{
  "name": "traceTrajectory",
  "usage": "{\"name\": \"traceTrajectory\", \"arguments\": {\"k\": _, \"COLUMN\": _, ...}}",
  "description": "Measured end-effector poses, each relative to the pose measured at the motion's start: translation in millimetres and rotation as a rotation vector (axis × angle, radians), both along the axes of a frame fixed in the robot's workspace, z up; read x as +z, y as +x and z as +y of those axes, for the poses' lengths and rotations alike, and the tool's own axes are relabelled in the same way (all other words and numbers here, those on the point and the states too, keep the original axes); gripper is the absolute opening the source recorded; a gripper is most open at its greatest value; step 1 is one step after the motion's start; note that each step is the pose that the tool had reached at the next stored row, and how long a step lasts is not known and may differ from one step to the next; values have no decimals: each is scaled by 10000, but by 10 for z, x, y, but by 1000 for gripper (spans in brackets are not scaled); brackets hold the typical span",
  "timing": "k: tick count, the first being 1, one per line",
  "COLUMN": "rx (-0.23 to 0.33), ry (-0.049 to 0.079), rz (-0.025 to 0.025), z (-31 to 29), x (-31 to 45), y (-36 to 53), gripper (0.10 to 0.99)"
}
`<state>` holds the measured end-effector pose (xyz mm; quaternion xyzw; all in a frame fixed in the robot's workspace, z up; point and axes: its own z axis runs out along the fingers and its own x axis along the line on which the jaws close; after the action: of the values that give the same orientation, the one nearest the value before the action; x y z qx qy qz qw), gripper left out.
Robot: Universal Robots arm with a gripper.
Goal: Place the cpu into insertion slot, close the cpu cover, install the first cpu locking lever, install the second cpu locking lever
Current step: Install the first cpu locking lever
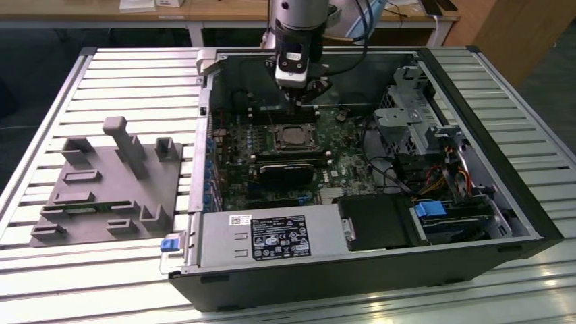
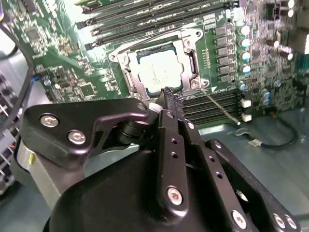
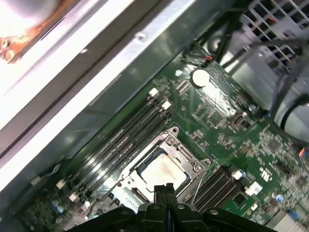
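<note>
Pale silvery-beige square cpu [image 2: 159,72]: metal face, matt, smooth. Thin silvery metal cpu cover frame [image 2: 129,73]: bare metal, semi-gloss, glints at edges. Green circuit board [image 2: 58,53]: lacquered, slight sheen. Black gripper [image 2: 167,93]: matt finish, shiny metal screw heads. Grey moulded fixture [image 1: 108,182]: matt plastic. Slatted table [image 1: 135,67]: satin pale metal.

Table [image 1: 117,74]: silvery metal slats, near and middle.
Desk [image 1: 225,10]: pale wood, white legs, far side.
Cabinet [image 1: 513,34]: brown wood, far at the exterior view's right.
Floor [image 1: 36,50]: dark, far at the exterior view's left.
</note>
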<state>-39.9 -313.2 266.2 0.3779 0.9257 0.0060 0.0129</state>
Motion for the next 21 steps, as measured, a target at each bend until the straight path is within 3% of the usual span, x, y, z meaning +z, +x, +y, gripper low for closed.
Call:
{"name": "traceTrajectory", "arguments": {"k": 16, "rx": 2922, "ry": -1, "rz": 1, "z": 0, "x": -1, "y": 0, "gripper": 106}}
{"name": "traceTrajectory", "arguments": {"k": 18, "rx": 3643, "ry": 0, "rz": 0, "z": 0, "x": -1, "y": 0, "gripper": 106}}
{"name": "traceTrajectory", "arguments": {"k": 21, "rx": 4181, "ry": 0, "rz": 0, "z": 0, "x": -2, "y": 0, "gripper": 106}}
